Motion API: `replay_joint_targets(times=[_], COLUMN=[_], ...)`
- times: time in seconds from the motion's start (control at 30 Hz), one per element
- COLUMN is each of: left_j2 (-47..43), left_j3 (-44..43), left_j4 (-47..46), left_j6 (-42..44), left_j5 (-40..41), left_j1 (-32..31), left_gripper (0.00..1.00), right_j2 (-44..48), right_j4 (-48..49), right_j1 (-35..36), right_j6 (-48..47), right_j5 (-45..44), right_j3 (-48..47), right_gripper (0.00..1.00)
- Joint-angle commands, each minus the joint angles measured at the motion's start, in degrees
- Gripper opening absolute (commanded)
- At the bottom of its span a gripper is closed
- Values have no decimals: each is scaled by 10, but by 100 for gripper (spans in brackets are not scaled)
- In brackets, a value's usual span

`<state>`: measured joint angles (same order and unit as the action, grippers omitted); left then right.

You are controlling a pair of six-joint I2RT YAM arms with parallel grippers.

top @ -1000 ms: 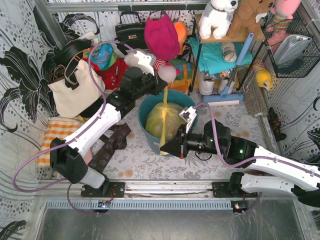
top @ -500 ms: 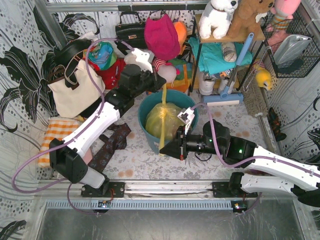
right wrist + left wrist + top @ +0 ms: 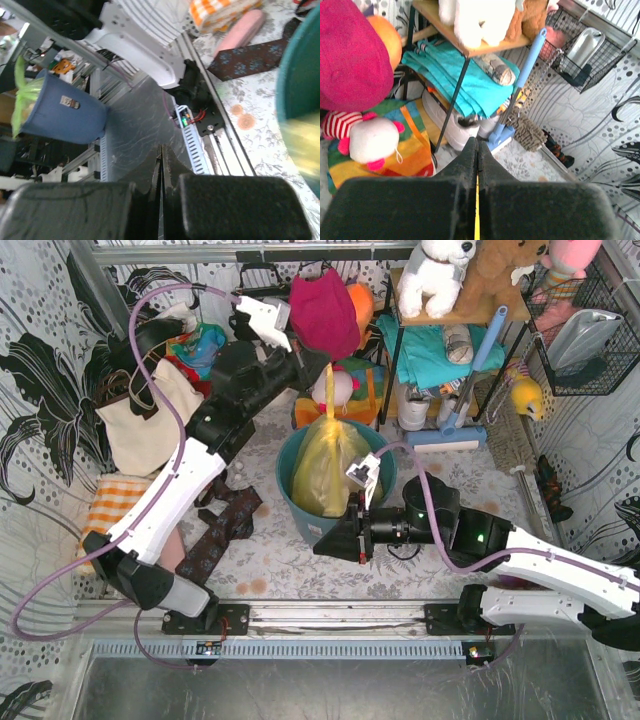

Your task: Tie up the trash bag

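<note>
Yellow trash bag [image 3: 477,225] sliver pinched in left claw [image 3: 477,145] at its wrist, whole bag overhead only; right claw [image 3: 161,150] together

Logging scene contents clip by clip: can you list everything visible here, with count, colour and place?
trash bag: 1, yellow-green, in the bucket, neck stretched upward
bucket: 1, teal, table centre
tote: 1, cream with dark straps, back left
necktie: 1, dark patterned, left of the bucket
checked cloth: 1, orange and white, left edge
handbag: 1, black, at the back
plush toys: 2, white and brown, on the shelf top
folded cloth: 1, teal, under the shelf top
wire basket: 1, black, right wall
left gripper: shut on the bag's neck, above the bucket
right gripper: shut, by the bucket's near rim
</note>
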<state>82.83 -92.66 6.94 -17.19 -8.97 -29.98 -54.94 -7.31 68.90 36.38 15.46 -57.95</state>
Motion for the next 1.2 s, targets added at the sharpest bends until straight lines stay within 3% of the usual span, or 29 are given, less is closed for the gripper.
replay_joint_targets(times=[0.0, 0.17, 0.3, 0.47, 0.6, 0.77, 1.0, 1.07, 1.17], left_j2=[48, 92, 98, 97, 96, 95, 94, 94, 94], left_j3=[-39, -55, -38, -10, 5, 14, 19, 20, 22], left_j4=[-39, -41, -45, -43, -43, -44, -49, -50, -49], left_j6=[19, 3, -2, -4, -10, -18, -24, -25, -25], left_j5=[12, -4, -25, -40, -51, -59, -64, -65, -66], left_j1=[6, 11, 11, 14, 15, 15, 15, 15, 15], left_gripper=[0, 0, 0, 0, 0, 0, 0, 0, 0], right_j2=[6, 10, 43, 62, 49, 26, 12, 10, 11], right_j4=[6, -15, -51, -100, -136, -175, -158, -157, -155], right_j1=[5, 5, 5, 4, 5, 4, 4, 4, 5], right_j6=[-11, -11, -18, -23, 0, 43, 76, 84, 95], right_j5=[61, 36, -83, -231, -297, -329, -308, -308, -313], right_j3=[-29, -24, -32, -67, -95, -109, -84, -76, -64], right_gripper=[0, 0, 0, 39, 54, 54, 44, 44, 53])
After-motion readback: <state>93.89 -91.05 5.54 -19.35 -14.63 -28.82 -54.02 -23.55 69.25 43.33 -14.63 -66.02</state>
